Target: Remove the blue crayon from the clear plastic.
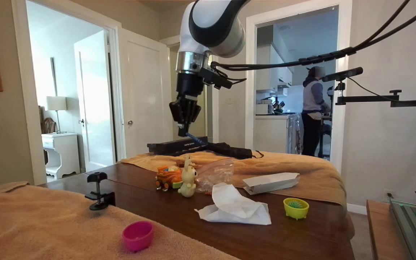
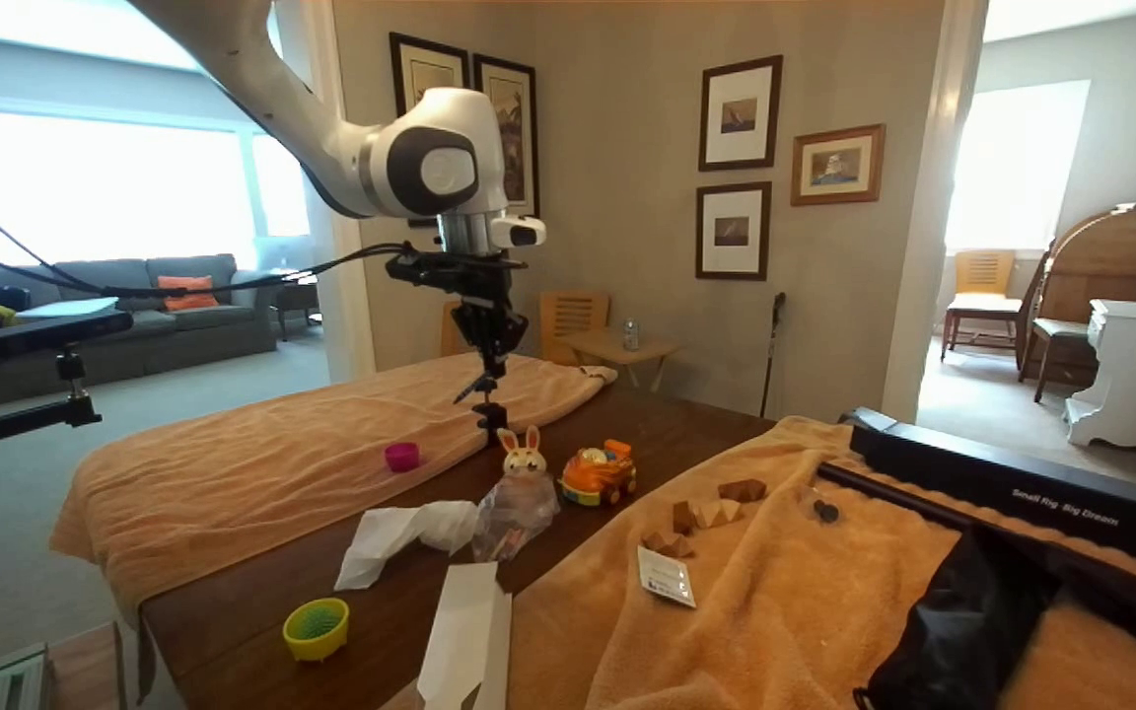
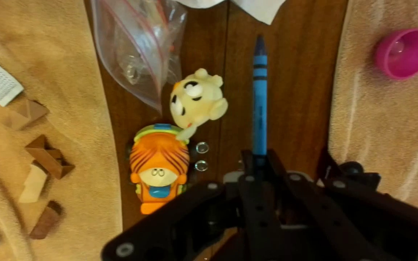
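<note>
While claw (image 3: 259,158) grips blue crayon (image 3: 260,98) aloft | plastic bag (image 3: 131,43): apart, below

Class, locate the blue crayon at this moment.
In the wrist view, the blue crayon is gripped by the end effector, appearing right of the bunny toy and left of the pink cup.

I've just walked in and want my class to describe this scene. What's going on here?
A robot arm is gripping a blue crayon in its hand, the pointed tip sticking out, and holds it in the air above the wooden table. The crayon is out of the clear plastic bag, which lies near a rabbit toy and an orange toy car. So the removal looks done, though the crayon has not been put down yet.
</note>
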